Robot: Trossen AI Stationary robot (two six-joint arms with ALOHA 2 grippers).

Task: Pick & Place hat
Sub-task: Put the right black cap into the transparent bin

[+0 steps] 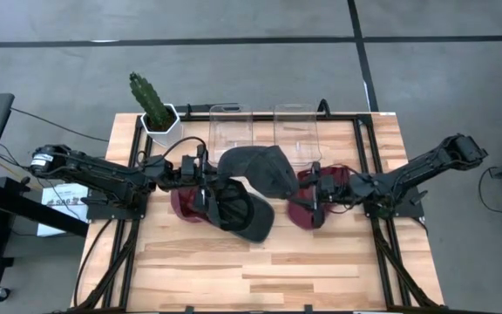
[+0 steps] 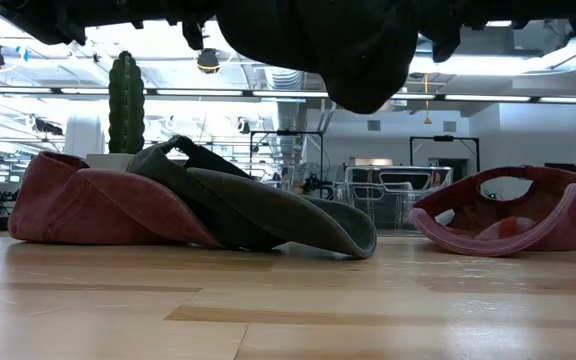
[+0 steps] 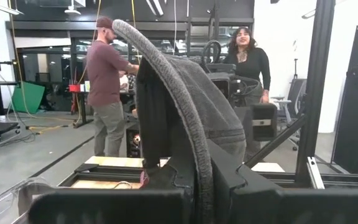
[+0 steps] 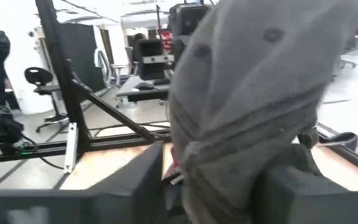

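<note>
Grey fabric is stretched between the two arms: the left gripper point(image 1: 206, 171) is clamped on one edge of the grey hat point(image 1: 255, 167) and the right gripper point(image 1: 314, 185) pinches the opposite edge, probably to carry it level above the desk point(image 1: 260, 270). The low view alone shows the hat airborne, above another dark cap point(image 2: 268, 205) below the left gripper and a red cap point(image 2: 508, 212) below the right; each wrist view shows cloth wedged between that arm's fingers.

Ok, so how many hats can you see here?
4. The raised gray hat is held between the left end effector and right end effector. The second gray hat, left red hat and right red hat lie on the table. Others may be hidden.
</note>
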